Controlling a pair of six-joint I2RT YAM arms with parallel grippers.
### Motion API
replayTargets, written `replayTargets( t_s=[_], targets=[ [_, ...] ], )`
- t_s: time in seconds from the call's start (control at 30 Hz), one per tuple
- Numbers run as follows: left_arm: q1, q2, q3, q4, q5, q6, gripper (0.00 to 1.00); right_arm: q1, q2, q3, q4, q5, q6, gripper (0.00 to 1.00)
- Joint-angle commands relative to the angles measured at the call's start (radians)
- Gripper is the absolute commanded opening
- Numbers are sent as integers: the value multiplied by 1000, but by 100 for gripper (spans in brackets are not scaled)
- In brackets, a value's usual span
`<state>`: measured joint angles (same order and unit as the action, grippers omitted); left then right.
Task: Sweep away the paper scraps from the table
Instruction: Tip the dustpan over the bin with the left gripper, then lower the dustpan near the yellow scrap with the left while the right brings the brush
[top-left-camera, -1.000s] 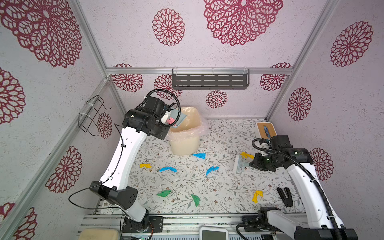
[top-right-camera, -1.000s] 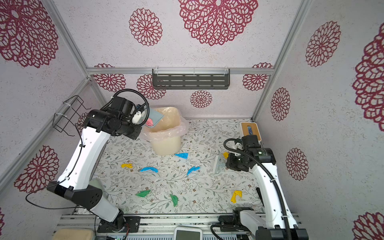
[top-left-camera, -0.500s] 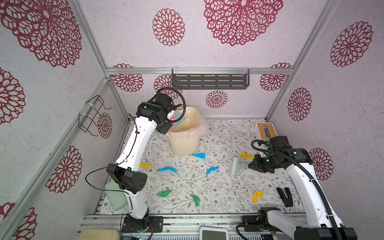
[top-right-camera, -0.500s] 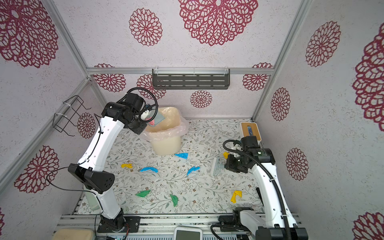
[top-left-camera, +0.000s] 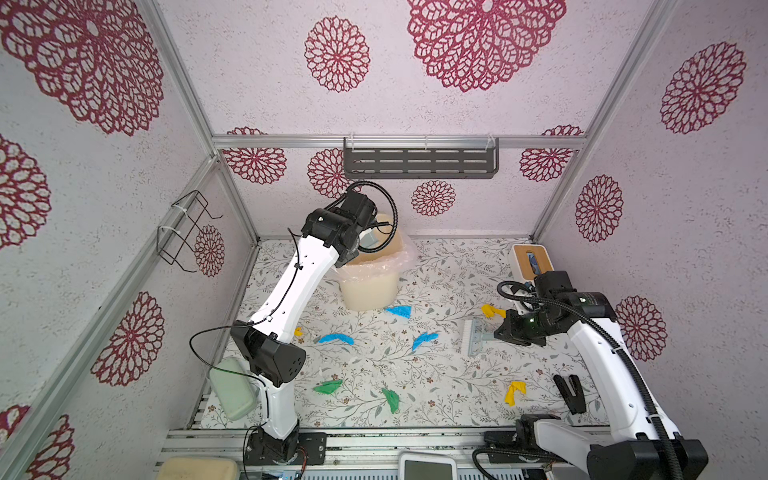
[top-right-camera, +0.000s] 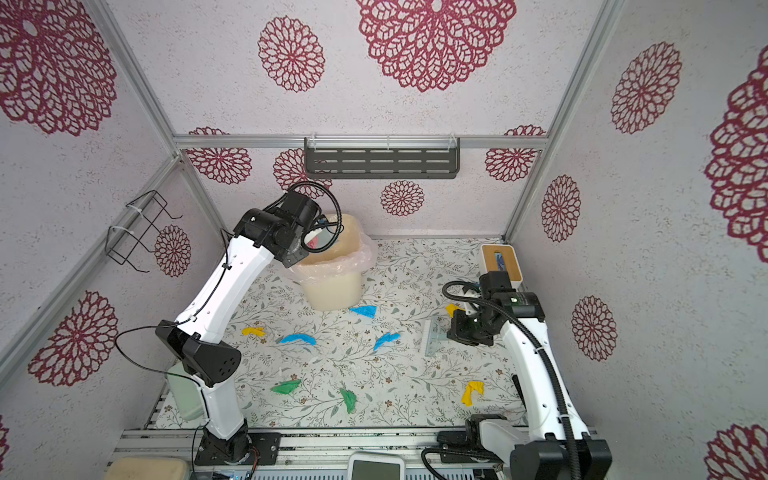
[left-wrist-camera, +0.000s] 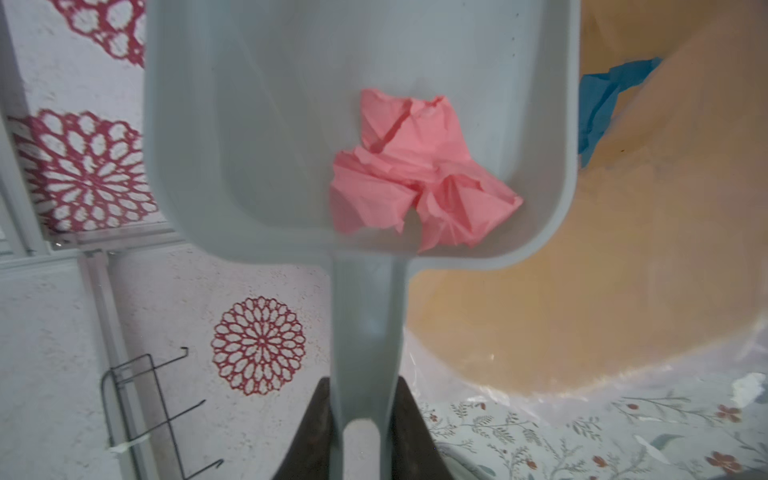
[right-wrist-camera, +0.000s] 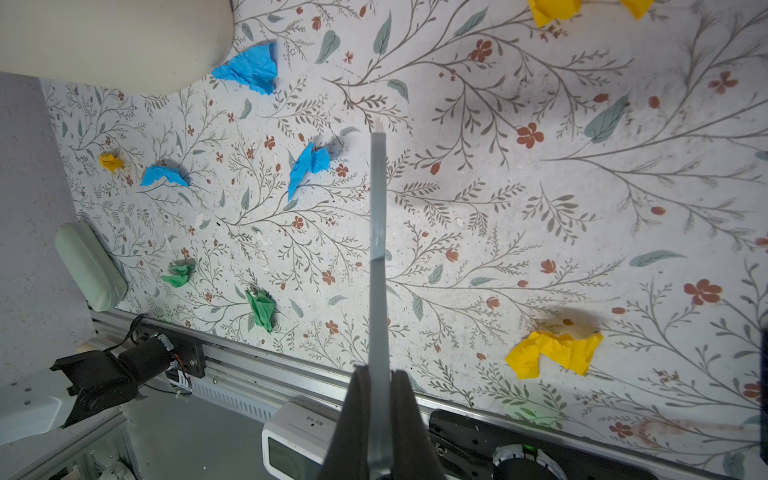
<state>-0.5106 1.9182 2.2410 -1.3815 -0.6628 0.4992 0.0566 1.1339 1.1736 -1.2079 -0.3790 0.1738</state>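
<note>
Pink crumpled paper scrap, wedged rearward, may stick in the pale blue plastic dustpan pinched by the left end effector; right end effector pinches a grey brush.

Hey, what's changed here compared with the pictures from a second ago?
The left pincer, shut on the dustpan, swung from the edge of the bin to over its mouth; the pink scrap is still inside. The right pincer kept gripping the brush; the scraps on the table stayed put.
</note>
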Motion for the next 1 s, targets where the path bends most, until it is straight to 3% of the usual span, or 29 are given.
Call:
replayTargets(
  t_s=[0.0,0.27,0.5,0.77,0.97],
  targets=[
    [-25,-27,-70,130,-163,162,0,-6,-3,12,-28,-20,-32,0],
    [-32,-81,-214,356,-299,412,0,-6,-21,-15,-22,-37,-34,0],
    [-32,-98,-241,377,-294,432,0,-6,-26,-14,-21,-40,-32,0],
    [-34,-112,-231,374,-291,398,0,-6,-39,-11,-25,-29,-23,0],
    [-37,-118,-107,268,-148,200,0,-4,-64,-2,-25,32,5,0]
  ],
)
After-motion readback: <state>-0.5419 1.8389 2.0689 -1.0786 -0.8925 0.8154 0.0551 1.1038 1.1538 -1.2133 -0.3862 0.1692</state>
